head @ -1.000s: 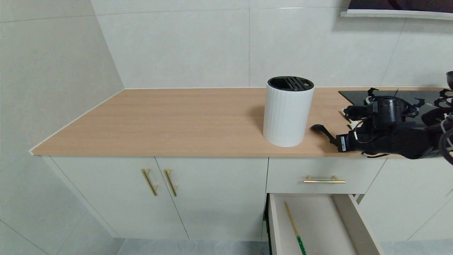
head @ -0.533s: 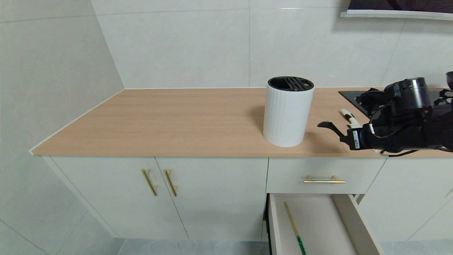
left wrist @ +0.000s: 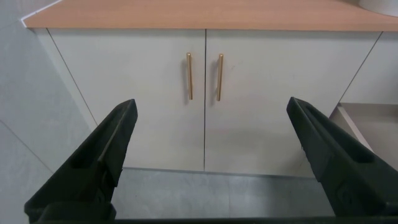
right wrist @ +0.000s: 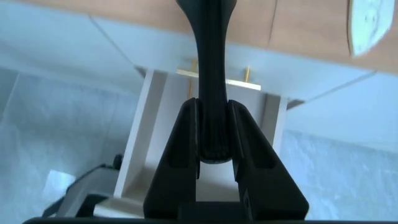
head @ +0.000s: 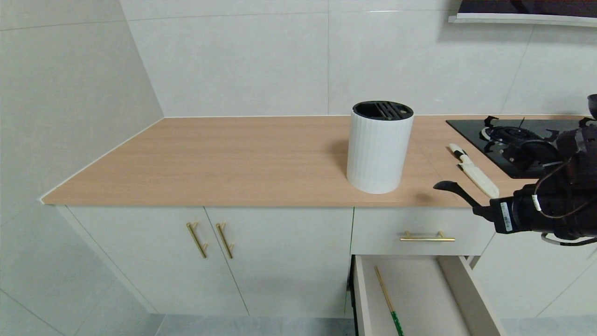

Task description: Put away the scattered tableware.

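One chopstick [head: 386, 294] lies stowed in the open drawer [head: 459, 298]; a knife [head: 473, 170] awaits on the countertop [head: 233, 158]. Right gripper [right wrist: 211, 134] clamps a black utensil [head: 450, 187] at the counter's front edge, above the drawer. Left gripper [left wrist: 211, 109] is spread wide, empty.

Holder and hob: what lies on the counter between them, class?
A knife lies flat between the holder and the hob, touching neither, as the head view shows.
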Robot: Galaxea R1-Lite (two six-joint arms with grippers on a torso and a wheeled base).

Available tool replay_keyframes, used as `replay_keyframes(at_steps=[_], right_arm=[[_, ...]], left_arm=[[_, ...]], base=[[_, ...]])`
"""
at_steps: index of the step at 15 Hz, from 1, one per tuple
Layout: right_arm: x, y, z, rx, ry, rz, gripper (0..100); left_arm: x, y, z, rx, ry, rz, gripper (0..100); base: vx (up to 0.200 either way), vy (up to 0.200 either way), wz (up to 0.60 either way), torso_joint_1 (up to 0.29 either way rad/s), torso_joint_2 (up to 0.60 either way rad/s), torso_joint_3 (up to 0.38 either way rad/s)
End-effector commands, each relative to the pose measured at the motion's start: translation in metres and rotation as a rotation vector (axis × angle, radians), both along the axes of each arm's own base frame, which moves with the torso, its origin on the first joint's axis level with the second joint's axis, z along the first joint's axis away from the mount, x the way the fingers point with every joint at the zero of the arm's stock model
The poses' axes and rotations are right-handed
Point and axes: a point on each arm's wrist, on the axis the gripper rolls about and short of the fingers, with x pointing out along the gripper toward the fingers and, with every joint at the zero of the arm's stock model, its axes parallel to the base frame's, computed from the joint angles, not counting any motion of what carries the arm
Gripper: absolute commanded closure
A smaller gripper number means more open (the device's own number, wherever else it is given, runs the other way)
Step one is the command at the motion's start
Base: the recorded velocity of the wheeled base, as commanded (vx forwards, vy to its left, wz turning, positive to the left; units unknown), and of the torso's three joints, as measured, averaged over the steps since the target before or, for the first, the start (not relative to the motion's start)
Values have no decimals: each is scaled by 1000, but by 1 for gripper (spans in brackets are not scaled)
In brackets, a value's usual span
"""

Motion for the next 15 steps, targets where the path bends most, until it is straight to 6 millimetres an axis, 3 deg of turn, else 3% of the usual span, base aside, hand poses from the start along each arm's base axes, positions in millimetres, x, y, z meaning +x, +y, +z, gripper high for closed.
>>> replay_keyframes(at_steps=[1, 15], right_arm=[[-9, -2, -4, -32, 6, 15, 100], [-13, -3, -9, -64, 12, 43, 100]], left_arm=[[0, 0, 0, 0, 1, 1, 0], [0, 0, 0, 0, -1, 1, 0]], base=[[0, 0, 0, 0, 0, 0], [0, 0, 0, 0, 0, 0]])
